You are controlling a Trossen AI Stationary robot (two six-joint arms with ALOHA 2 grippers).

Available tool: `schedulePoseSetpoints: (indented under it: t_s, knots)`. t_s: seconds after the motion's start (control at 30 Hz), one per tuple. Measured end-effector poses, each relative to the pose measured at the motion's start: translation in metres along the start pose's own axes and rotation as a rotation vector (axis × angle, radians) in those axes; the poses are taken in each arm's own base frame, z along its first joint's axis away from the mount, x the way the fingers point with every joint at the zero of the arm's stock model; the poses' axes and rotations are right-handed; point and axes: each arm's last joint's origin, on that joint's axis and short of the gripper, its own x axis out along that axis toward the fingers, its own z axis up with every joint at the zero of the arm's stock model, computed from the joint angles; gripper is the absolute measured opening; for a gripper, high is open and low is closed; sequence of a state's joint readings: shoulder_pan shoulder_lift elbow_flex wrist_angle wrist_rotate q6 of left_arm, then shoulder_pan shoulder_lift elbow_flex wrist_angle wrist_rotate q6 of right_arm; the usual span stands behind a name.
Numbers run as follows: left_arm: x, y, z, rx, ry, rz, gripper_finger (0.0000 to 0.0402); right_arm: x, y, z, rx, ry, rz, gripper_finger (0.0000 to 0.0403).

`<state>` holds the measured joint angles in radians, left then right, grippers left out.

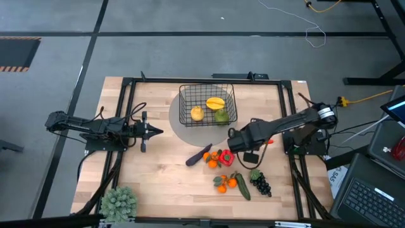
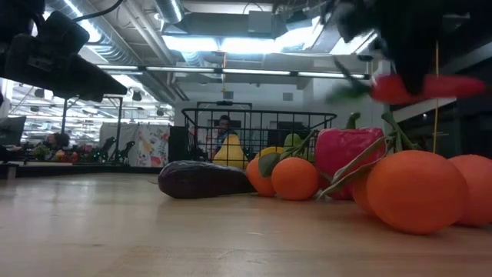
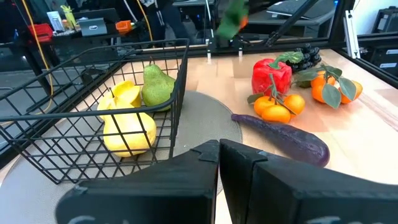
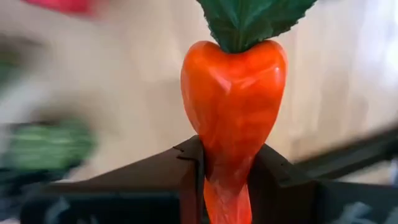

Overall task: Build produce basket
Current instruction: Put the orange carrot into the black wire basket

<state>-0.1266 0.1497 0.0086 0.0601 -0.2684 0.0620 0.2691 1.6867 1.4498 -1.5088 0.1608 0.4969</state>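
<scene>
High view looks straight down on the table [image 1: 158, 171]; low view sits at tabletop level; both share the basket [image 1: 207, 104] [image 2: 257, 131].

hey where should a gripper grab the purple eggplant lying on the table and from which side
Take the eggplant across its slim middle, coming straight down from above. It lies flat on the wood, long and narrow, so fingers can close across its width. Its far end lies close to the oranges; stay toward the free end.

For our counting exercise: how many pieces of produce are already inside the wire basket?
3: a yellow pear at the basket's left side, a yellow starfruit in the middle, and a green fruit to the right. Anything tucked beneath them would be hidden.
</scene>
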Motion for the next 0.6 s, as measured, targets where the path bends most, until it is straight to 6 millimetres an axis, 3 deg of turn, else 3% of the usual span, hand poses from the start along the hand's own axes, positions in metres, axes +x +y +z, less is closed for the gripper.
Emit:
schedulePoseSetpoints:
  t_s: [0.1,0.3,0.43,0.6]
  knots:
    - [0.0,0.0,0.0,0.0,0.0,0.0,0.0004,-0.03,0.002,0.011,-0.019,-0.185,0.045,0.0061]
    - [0.0,0.0,0.0,0.0,0.0,0.0,0.0004,-0.075,-0.01,0.047,-0.041,-0.663,-0.051,0.0061]
    - [0.0,0.0,0.0,0.0,0.0,0.0,0.0004,-0.084,-0.029,0.074,-0.097,-0.844,-0.034,0.0061]
    - [0.0,0.0,0.0,0.0,0.0,0.0,0.0004,-0.081,-0.07,0.095,-0.057,-0.902,-0.023,0.0061]
